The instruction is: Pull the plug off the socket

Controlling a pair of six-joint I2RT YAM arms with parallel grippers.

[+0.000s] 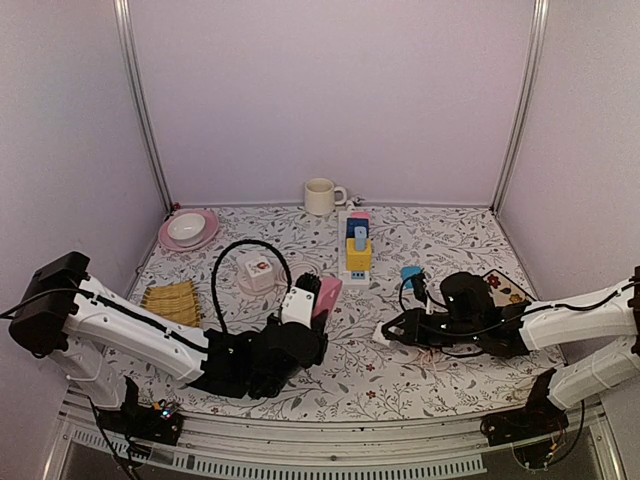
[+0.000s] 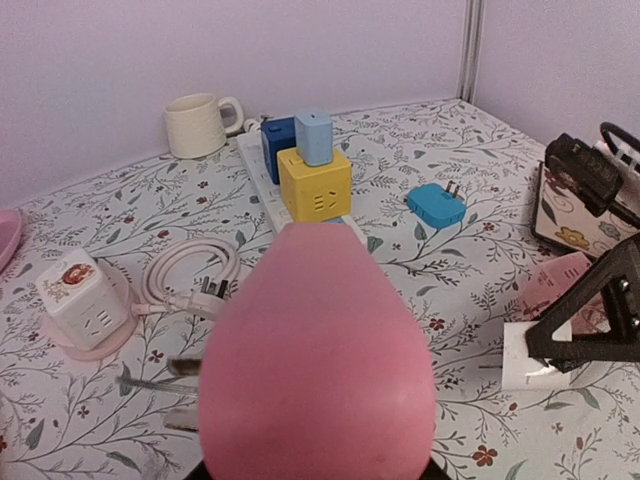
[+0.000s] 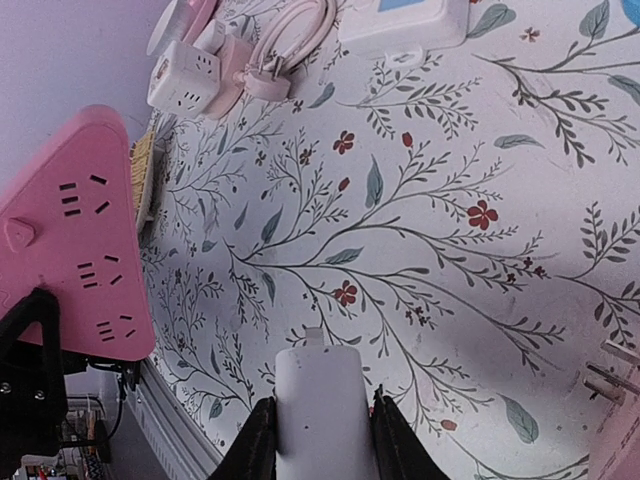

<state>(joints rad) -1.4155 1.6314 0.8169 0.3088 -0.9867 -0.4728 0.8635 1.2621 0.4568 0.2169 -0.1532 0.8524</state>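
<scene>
The pink, triangular socket (image 1: 328,294) is held in my left gripper (image 1: 312,318), which is shut on it. In the left wrist view the socket (image 2: 318,360) fills the foreground and hides the fingers. My right gripper (image 3: 322,430) is shut on the white plug (image 3: 322,405), with a black finger (image 3: 252,445) pressed to each side. The plug (image 1: 381,336) is out of the socket, with a gap of bare tablecloth between them. In the right wrist view the socket's holed face (image 3: 80,240) shows at the left. The plug's pins point sideways.
A white power strip (image 1: 347,268) carries a yellow cube and blue adapters. Nearby are a loose blue adapter (image 1: 411,273), a cream mug (image 1: 320,196), a white cube socket (image 1: 259,272) with a coiled cable, a pink plate (image 1: 205,238) and a woven mat (image 1: 170,300).
</scene>
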